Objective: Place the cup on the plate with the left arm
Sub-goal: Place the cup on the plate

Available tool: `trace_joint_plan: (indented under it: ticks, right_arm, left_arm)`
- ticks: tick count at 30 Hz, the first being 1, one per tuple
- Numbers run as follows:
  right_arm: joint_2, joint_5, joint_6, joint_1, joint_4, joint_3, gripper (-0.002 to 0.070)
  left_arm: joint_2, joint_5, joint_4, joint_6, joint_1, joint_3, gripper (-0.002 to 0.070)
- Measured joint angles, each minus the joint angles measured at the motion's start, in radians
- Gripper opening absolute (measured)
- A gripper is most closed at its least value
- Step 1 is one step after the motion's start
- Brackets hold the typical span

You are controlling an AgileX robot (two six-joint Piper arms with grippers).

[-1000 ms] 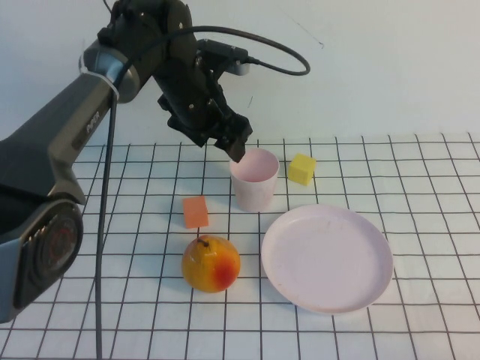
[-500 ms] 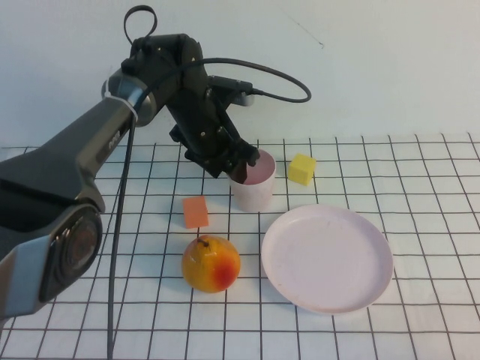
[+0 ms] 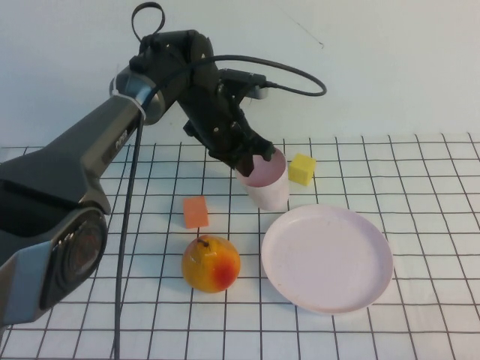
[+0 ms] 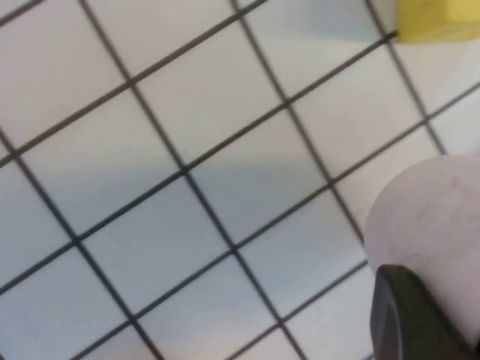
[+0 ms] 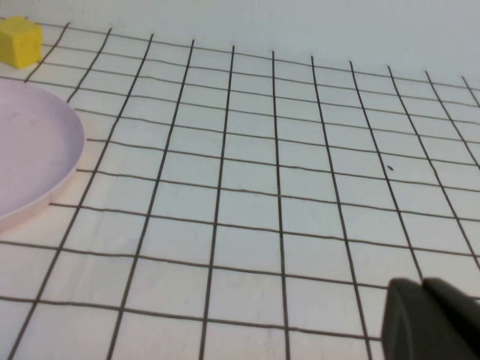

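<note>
The pale pink cup (image 3: 268,186) is tilted, just behind the plate's far left rim. My left gripper (image 3: 251,155) is shut on the cup's rim at its left side. In the left wrist view the cup (image 4: 436,217) fills the corner, with one dark finger (image 4: 409,319) against its wall. The round pink plate (image 3: 327,259) lies flat at front right and also shows in the right wrist view (image 5: 30,157). My right gripper (image 5: 431,319) is shut and empty above bare grid cloth right of the plate; it is outside the high view.
A yellow cube (image 3: 302,169) sits just right of the cup, behind the plate. An orange block (image 3: 195,212) and a yellow-red pear (image 3: 211,263) lie left of the plate. Grid cloth covers the table; a white wall stands behind.
My left gripper came down onto the cup's rim and closed on it. The cup has shifted right, toward the plate, and now tilts.
</note>
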Motion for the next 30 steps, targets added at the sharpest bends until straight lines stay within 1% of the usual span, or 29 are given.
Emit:
trace_joint_plan:
  ticks: [5,10,13,16,20,30]
  right_arm:
    - [0.000,0.000,0.000,0.000,0.000,0.000,-0.0002]
    - [0.000,0.000,0.000,0.000,0.000,0.000,-0.0002]
    - [0.000,0.000,0.000,0.000,0.000,0.000,-0.0002]
    - [0.000,0.000,0.000,0.000,0.000,0.000,-0.0002]
    - [0.000,0.000,0.000,0.000,0.000,0.000,-0.0002]
    - [0.000,0.000,0.000,0.000,0.000,0.000,-0.0002]
  left_arm:
    - [-0.074,0.039,-0.007,0.010,-0.095,-0.017,0.0010]
    - [-0.087,0.047,-0.003,0.015,-0.192,-0.022,0.0009]
    - [-0.071,0.049,0.044,0.016,-0.249,-0.018,0.0009]
    - [-0.053,0.049,0.135,0.001,-0.292,-0.010,0.0009]
    - [-0.037,0.049,0.195,-0.024,-0.312,0.002,0.0009]
    - [-0.035,0.053,0.209,-0.046,-0.312,0.030,0.0009]
